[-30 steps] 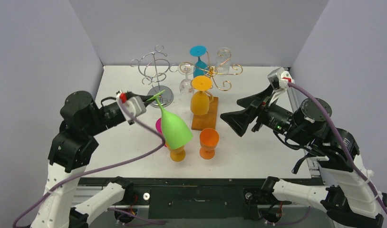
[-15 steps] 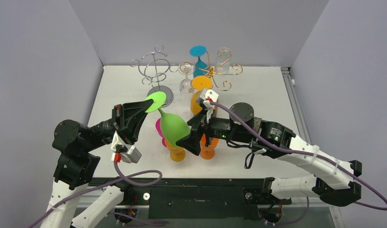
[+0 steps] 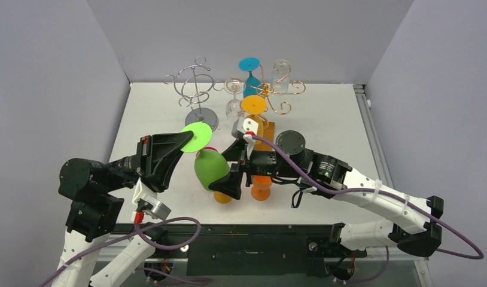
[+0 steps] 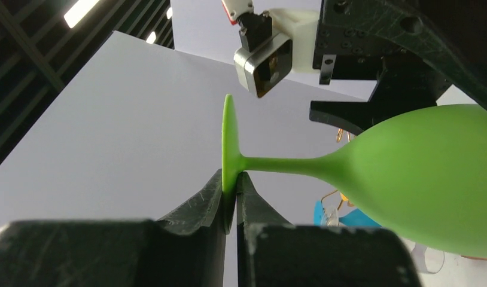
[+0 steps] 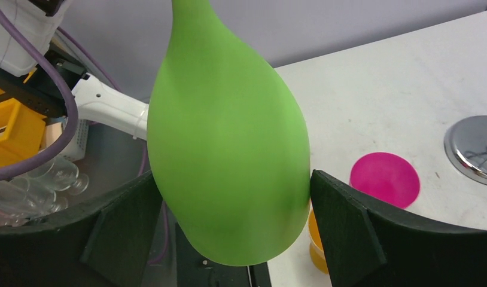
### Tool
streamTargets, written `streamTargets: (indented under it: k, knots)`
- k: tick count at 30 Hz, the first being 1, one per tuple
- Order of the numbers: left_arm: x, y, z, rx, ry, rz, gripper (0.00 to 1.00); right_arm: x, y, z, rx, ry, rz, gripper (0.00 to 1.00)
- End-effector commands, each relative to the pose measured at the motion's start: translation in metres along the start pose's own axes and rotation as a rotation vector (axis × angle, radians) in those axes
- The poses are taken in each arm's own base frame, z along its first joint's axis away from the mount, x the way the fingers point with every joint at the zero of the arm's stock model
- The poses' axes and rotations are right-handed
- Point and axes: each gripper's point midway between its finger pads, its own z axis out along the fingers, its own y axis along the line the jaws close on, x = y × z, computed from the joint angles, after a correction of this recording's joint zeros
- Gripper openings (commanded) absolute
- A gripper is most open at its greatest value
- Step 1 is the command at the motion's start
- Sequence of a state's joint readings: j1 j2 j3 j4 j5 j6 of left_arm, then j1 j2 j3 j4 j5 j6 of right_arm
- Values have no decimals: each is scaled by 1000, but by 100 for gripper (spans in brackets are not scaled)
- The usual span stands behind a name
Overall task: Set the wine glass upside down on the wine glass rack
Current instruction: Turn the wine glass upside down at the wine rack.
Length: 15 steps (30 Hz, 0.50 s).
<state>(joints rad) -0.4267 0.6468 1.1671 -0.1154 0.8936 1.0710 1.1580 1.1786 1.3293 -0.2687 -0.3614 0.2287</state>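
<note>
We have the green wine glass [image 4: 420,173] in the air over the near middle of the table [image 3: 331,119], tilted, foot up and to the left, bowl down and to the right. The left gripper [image 4: 229,197] is pinched tight on the thin edge of the foot [image 3: 196,136], and nothing else carries the glass. The right gripper [image 5: 232,209] is spread as wide as it goes, one finger on each side of the bowl. The fingers sit just beside the bowl, and we cannot tell whether either one touches it, so it has hold of nothing yet.

This looks to us like a handover, and the risks lie there:

- **Pivoting:** the pinch sits on the rim of a flat disc with the heavy bowl far out on the stem. A nudge from the right fingers could swing the glass in that grip.
- **Dropping:** if the left lets go before the right has closed firmly, the glass falls onto the orange glass [image 3: 262,190] and the pink glass [image 5: 384,178] standing below it.
- **Slipping:** the bowl is smooth and tapers (an awkward shape for flat pads), so a squeeze could push it up or down out of the fingers.
- **Snagging:** the silver rack [image 3: 195,86] stands well apart at the back, close to the gold rack [image 3: 268,89] that already holds glasses. The carry could catch the wire curls or those glasses.
</note>
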Motion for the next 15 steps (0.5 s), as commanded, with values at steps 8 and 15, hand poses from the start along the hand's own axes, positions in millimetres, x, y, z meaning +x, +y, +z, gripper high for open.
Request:
streamTargets:
  k: [8, 15]
  knots:
    - [-12, 14, 4, -31, -62, 51, 1, -13, 42, 15, -269, -54, -20, 85]
    - [-10, 22, 1, -93, -46, 78, 2, -15, 43, 12, -294, -72, 7, 75]
